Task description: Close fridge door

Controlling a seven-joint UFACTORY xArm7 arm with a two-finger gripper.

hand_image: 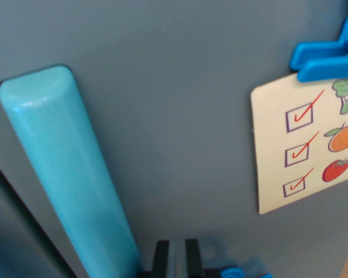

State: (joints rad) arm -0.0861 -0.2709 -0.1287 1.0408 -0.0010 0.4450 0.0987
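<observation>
Grey door (179, 116) is filling pretty much the whole wrist view, camera sitting super close to it. Teal handle (69, 174) is running from about 10 o'clock down toward 6 o'clock, leaning a bit. Gripper (176, 258) is poking in at 6 o'clock, its two black fingers (161, 258) sitting nearly pressed together with just a thin gap, pinching nothing, right beside the handle's lower end. Over at 3 o'clock a cream checklist card (307, 150) with red ticks and veggie pics is hanging under a blue clip (324, 55) at 2 o'clock.
</observation>
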